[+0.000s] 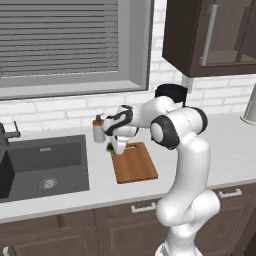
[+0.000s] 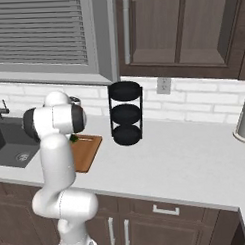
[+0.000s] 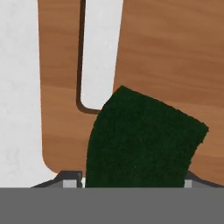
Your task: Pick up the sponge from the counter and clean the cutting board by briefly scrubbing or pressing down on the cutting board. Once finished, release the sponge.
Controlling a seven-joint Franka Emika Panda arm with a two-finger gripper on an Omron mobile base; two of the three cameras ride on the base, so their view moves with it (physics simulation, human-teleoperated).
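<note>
- At the slot-handle end of the flat reddish-brown wooden cutting board point(image 3: 166, 52), the small dark green blocky sponge point(image 3: 142, 140) sits between my jaws, on or just above the wood; I cannot tell whether they pinch it or have let go.
- I judge the sponge light, soft and squashy, best held across its short sides, mid-height.
- The wood looks smooth and stiff, so it should take pressing well.
- The board lies on the long light grey-white counter point(image 1: 230, 150), just right of the dark inset sink point(image 1: 45, 165).
- A black three-tier rack point(image 2: 125, 113) stands right of the board, by the white brick wall.
</note>
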